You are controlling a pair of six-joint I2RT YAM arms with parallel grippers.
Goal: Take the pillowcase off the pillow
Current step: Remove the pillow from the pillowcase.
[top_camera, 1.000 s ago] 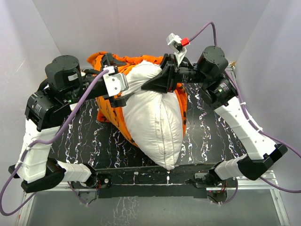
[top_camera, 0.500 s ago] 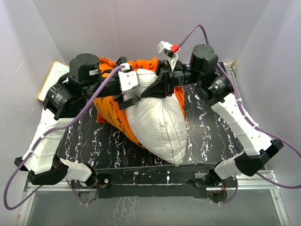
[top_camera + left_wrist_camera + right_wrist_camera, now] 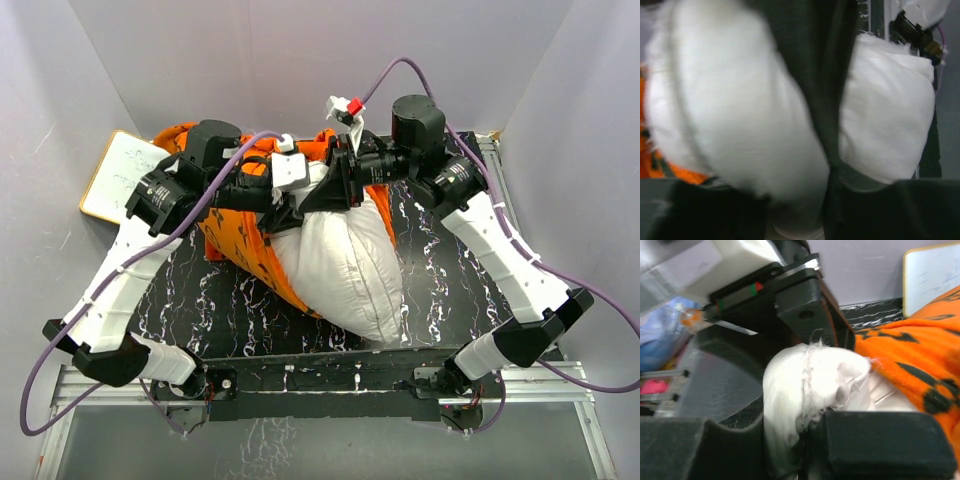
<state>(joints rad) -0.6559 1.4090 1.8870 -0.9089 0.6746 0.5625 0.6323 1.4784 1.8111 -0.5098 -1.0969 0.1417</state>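
Observation:
The plump white pillow (image 3: 345,270) lies down the middle of the black table, its far end lifted. The orange pillowcase (image 3: 238,245) with dark motifs is bunched along its left side and behind it. My right gripper (image 3: 338,188) is shut on the pillow's top corner (image 3: 815,375), and the orange cover (image 3: 912,347) lies just right of it. My left gripper (image 3: 298,198) meets the same end from the left. In the blurred left wrist view, white pillow fabric (image 3: 740,110) fills the frame and is pinched between the left gripper's (image 3: 795,220) dark fingers.
A white wood-framed board (image 3: 120,175) leans at the far left. Grey walls close in the black marbled table (image 3: 190,300) on three sides. Purple cables (image 3: 395,65) loop over both arms. A metal rail (image 3: 490,160) runs along the table's right edge.
My left arm has swung right onto the pillow's far end and its jaws have narrowed on the fabric. The right gripper has pulled the corner leftward, and the pillow's near end has shifted right.

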